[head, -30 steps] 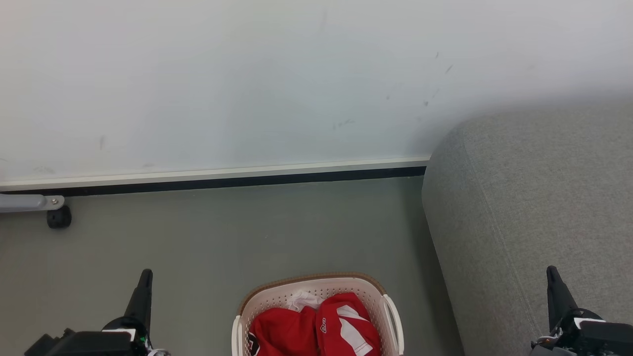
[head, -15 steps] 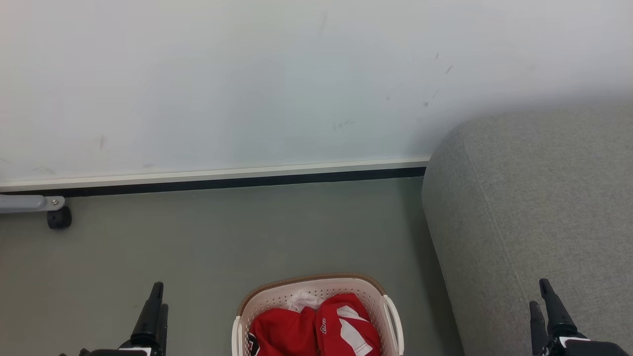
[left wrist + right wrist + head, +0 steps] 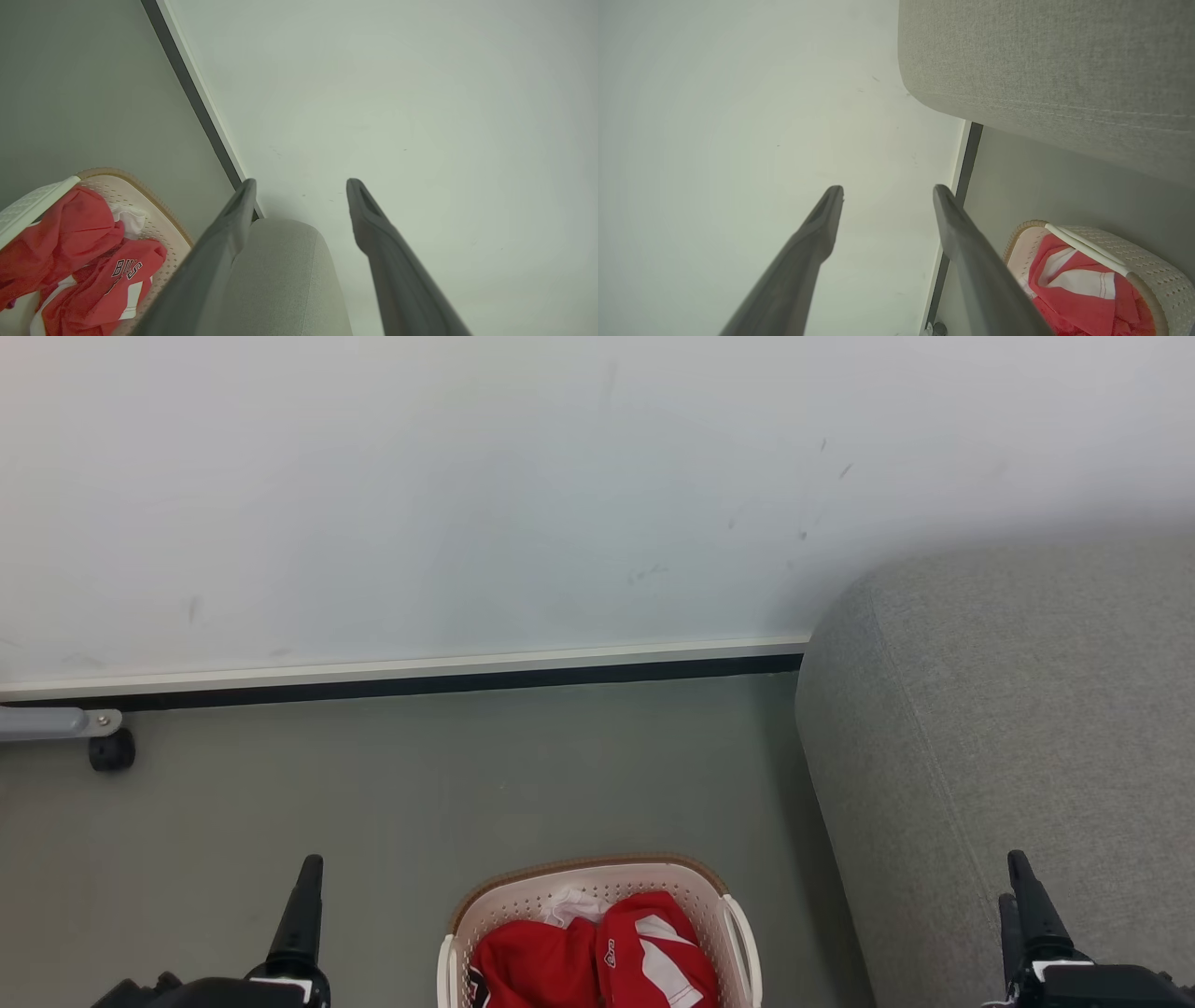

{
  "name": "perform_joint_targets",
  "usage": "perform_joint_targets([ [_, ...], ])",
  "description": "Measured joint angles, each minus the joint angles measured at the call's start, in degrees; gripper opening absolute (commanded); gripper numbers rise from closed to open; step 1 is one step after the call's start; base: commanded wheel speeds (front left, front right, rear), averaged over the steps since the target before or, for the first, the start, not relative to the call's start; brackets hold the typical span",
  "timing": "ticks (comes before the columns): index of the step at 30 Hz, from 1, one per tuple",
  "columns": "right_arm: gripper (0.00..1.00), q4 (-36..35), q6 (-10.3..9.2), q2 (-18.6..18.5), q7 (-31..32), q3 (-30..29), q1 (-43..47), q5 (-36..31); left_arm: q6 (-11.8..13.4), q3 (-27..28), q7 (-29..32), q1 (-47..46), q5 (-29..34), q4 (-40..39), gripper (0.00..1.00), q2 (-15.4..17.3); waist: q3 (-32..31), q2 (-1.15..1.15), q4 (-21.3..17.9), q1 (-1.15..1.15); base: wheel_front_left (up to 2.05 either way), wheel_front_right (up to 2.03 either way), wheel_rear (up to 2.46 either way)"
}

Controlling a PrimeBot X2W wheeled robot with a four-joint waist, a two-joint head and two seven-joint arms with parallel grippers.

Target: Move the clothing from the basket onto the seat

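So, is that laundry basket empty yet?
Not empty: crumpled red and white clothing lies inside the basket. How many pieces, cannot tell.

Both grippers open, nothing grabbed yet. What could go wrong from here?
1. The clothing lies bunched in one heap in the basket. One pinch may lift several pieces, and one could fall on the floor short of the seat.
2. The basket's handle stands right beside the clothing. The right gripper might hook it and drag or tip the basket.
3. The left gripper is on the side away from the seat, so its carry is likely longer.
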Motion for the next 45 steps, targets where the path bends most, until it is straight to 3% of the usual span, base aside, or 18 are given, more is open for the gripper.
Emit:
perform_joint_targets([
  [17,1.0,-3.0,-2.71,-0.8,-3.1,5.6,0.0,-17.5,2.8,-3.5,-3.1,-0.1,15.5,-2.5,1.0,0.2,-0.3,0.0,0.1,0.0,0.0,0.0,0.0],
  [45,1.0,-4.2,-6.98,-3.1,-9.3,13.6,1.2,-43.2,7.2,-8.5,-9.3,0.5,46.5,-3.4,1.0,3.0,-1.4,0.0,0.0,0.0,0.0,0.0,0.0],
])
